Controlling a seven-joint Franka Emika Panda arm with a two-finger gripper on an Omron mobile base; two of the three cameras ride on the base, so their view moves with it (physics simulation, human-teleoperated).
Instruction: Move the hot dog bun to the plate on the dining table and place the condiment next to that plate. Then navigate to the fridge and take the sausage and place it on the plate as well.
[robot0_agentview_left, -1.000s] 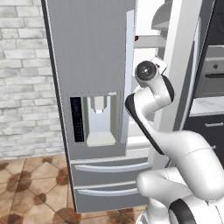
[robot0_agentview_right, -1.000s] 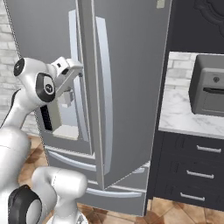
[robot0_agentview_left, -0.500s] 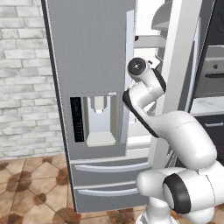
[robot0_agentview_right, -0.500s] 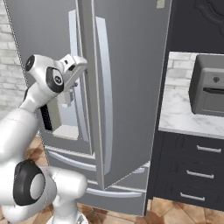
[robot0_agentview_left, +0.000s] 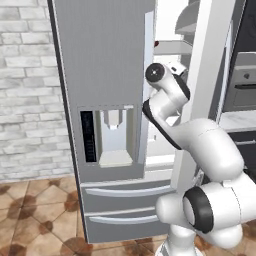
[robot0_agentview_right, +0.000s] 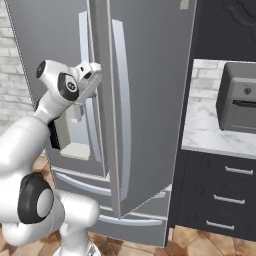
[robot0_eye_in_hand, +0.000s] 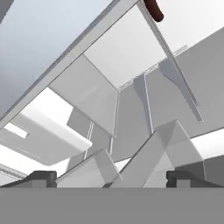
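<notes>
At the fridge (robot0_agentview_left: 105, 75) gap, our tool (robot0_eye_in_hand: 111, 177) points inside — fingertips (robot0_eye_in_hand: 41, 177) spread wide, holding nothing. We see the sausage (robot0_eye_in_hand: 154, 9) on a white shelf (robot0_eye_in_hand: 131, 48), well beyond the tips.

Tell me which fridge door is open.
The door without the water dispenser: in the left base view it stands swung out, baring white shelves. The dispenser door stays flat and shut.
</notes>
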